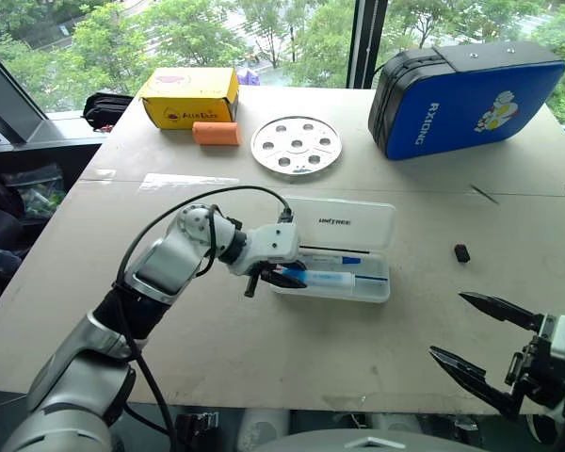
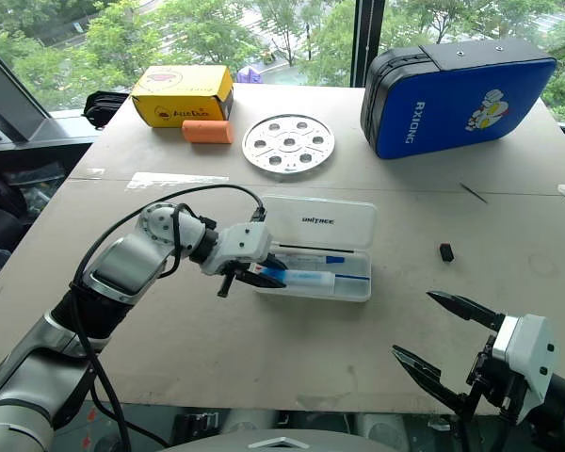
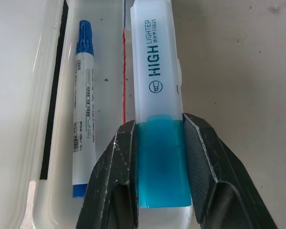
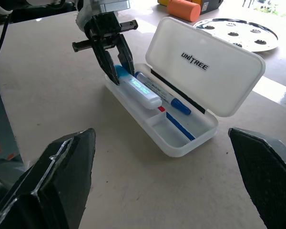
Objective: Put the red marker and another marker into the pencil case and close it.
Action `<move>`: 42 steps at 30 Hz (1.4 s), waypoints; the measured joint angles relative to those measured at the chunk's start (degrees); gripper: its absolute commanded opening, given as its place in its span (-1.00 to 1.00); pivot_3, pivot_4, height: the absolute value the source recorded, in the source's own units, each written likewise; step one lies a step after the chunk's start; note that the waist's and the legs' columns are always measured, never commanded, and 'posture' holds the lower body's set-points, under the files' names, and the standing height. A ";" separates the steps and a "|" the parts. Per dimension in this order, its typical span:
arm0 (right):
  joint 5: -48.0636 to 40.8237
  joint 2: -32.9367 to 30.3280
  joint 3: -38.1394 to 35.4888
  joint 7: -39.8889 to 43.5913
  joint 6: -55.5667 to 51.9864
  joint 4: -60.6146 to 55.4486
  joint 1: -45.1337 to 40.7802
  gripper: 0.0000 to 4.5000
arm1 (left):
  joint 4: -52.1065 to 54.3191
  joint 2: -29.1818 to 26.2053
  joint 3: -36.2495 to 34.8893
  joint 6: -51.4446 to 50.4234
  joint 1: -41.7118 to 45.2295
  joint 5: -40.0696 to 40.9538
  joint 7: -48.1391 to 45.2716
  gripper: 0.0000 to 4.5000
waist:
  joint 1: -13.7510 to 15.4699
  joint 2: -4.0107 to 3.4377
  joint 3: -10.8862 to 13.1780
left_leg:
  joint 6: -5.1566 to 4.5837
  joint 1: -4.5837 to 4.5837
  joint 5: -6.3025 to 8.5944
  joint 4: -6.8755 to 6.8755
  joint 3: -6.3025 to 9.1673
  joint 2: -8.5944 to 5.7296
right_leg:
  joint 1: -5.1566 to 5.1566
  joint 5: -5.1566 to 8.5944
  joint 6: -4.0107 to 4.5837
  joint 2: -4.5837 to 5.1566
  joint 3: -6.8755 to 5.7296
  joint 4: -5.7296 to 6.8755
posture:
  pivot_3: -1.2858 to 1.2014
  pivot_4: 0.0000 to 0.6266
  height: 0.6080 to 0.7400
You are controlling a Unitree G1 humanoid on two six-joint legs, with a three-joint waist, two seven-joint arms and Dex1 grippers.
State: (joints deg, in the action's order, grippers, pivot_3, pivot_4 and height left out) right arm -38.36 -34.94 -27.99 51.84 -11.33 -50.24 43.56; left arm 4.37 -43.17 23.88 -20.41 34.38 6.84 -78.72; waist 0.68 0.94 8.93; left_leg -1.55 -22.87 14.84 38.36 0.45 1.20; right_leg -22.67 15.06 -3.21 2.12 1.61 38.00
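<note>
Holding the highlighter (image 3: 158, 95) by its blue cap, my left tool (image 1: 266, 276) hung it lengthwise over the open pencil case (image 1: 358, 288) on the table (image 1: 264, 348) — front compartment directly below. My right tool (image 2: 443, 344) stood spread and empty, well apart — the left arm was nearer.

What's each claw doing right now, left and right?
Left claw: closed on the blue highlighter, holding it over the open pencil case.
Right claw: open, holding nothing.
</note>
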 measured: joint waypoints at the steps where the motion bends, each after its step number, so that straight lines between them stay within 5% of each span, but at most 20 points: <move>1: 0.00 0.09 0.00 -0.04 0.17 -0.18 0.06 1.00 | -0.18 0.00 0.04 0.09 -0.30 -0.16 0.07 -0.68 | -0.01 0.00 0.00 | 0.00 0.00 0.00 0.00 0.01 0.00 | 0.00 0.00 0.00 0.00 0.00 0.00 | 0.03 -0.52 1.00; 3: 0.00 0.44 -0.01 -0.14 0.37 -0.44 0.24 1.00 | -0.18 0.00 0.06 0.27 -0.98 -0.66 0.19 -0.68 | 0.00 0.00 0.00 | 0.00 0.00 0.00 0.00 0.01 0.02 | 0.00 0.00 0.00 0.00 -0.01 0.00 | 0.03 -0.52 1.00; 4: 0.01 0.46 -0.01 -0.18 0.39 -0.44 0.41 1.00 | -0.18 0.00 0.09 0.30 -1.19 -0.70 0.17 -0.22 | 0.02 0.00 0.00 | 0.00 0.00 0.00 0.00 0.01 0.02 | 0.00 0.00 0.00 0.00 -0.01 0.00 | 0.03 -0.52 1.00; 10: 0.03 0.51 -0.01 -1.24 0.28 -0.44 0.27 1.00 | 0.45 0.06 -1.01 -0.65 -2.05 0.11 0.60 0.94 | 0.03 0.00 0.00 | 0.00 0.00 0.00 0.00 0.01 0.06 | 0.00 0.00 0.00 0.00 0.00 0.00 | 0.03 -0.52 1.00; 16: 3.98 0.07 1.74 -13.51 -8.07 0.20 -7.92 1.00 | 8.55 -2.42 -12.67 -8.92 -8.64 10.83 1.50 0.94 | -0.87 0.00 0.00 | 0.01 0.01 0.00 -0.02 -0.03 0.20 | -0.03 0.00 0.02 0.01 0.05 0.02 | 0.03 -0.52 1.00; 22: 13.72 -5.90 11.46 -34.30 -34.33 8.87 -29.69 1.00 | 20.51 -5.48 -27.84 -16.95 -20.36 27.55 3.01 0.94 | -0.76 -0.07 0.07 | 0.02 -0.01 -0.01 -0.03 0.04 0.08 | -0.05 0.05 0.12 0.13 -0.01 0.01 | 0.03 -0.52 1.00; 30: 15.79 -3.13 16.18 -40.66 -52.74 26.59 -51.07 1.00 | 32.48 -6.76 -35.83 -23.14 -28.91 37.41 11.10 0.94 | -0.54 -0.13 0.13 | 0.01 -0.03 0.00 -0.05 -0.03 0.01 | -0.05 -0.01 0.02 0.18 0.05 -0.03 | 0.03 -0.52 1.00; 33: 15.94 -2.23 17.04 -39.91 -54.64 32.13 -56.47 0.62 | 36.43 -6.76 -37.16 -23.58 -31.58 38.94 14.59 0.95 | -1.04 -0.11 0.11 | 0.00 0.00 0.00 -0.05 -0.08 0.02 | -0.04 -0.02 0.02 0.16 0.11 -0.02 | 0.03 -0.52 1.00; 40: 15.37 -2.23 18.71 -34.92 -54.53 34.81 -58.54 -0.84 | 38.81 -7.39 -37.97 -23.64 -34.55 40.78 18.68 0.95 | -1.19 -0.01 0.04 | 0.00 0.04 0.00 -0.02 -0.07 0.03 | 0.01 -0.02 0.02 0.15 0.10 -0.03 | 0.03 -0.52 1.00; 42: 15.50 -4.57 19.11 -32.48 -52.90 34.40 -57.15 -0.99 | 38.71 -7.90 -38.18 -23.23 -34.83 40.81 18.73 0.95 | -0.79 -0.01 0.04 | 0.00 0.03 0.00 -0.02 -0.06 0.00 | 0.00 -0.02 0.02 0.18 0.08 -0.04 | 0.03 -0.52 1.00</move>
State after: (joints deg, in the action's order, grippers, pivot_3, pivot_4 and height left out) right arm -22.86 -39.51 -8.88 19.37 -64.23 -15.84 -13.59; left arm 43.08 -51.06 -14.30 -43.63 -0.44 47.65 -60.00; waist -0.12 0.92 8.97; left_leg -1.55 -22.84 14.84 38.34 0.39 1.21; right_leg -22.67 15.04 -3.19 2.30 1.69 37.96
